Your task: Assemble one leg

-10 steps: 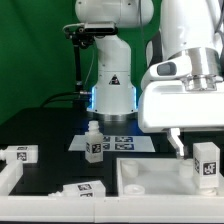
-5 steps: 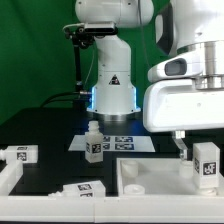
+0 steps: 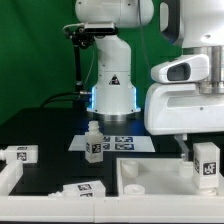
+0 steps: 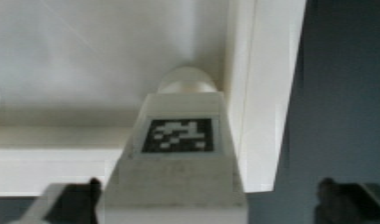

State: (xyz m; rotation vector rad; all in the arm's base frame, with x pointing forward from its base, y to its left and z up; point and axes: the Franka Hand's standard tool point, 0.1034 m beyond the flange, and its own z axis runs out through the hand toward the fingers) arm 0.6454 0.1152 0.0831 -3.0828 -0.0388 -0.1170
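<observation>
Wrist view has the tool (image 4: pixel 213 203) spread wide, its fingers (image 4: pixel 75 205) either side of the leg (image 4: pixel 182 140) and not clamping it; one sits close, the other well apart. The leg stands neck-down in a corner of the tabletop (image 3: pixel 150 172), at the exterior view's right. The tool should probably be centred on the leg before closing and should grip the square body above the neck, keeping it vertical. Since half a second ago the visible finger has shifted sideways near the leg, which has not moved.

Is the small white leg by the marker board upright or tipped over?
Upright: the small white plastic peg-like leg stands on its base by the marker board, stubby neck pointing up.
</observation>
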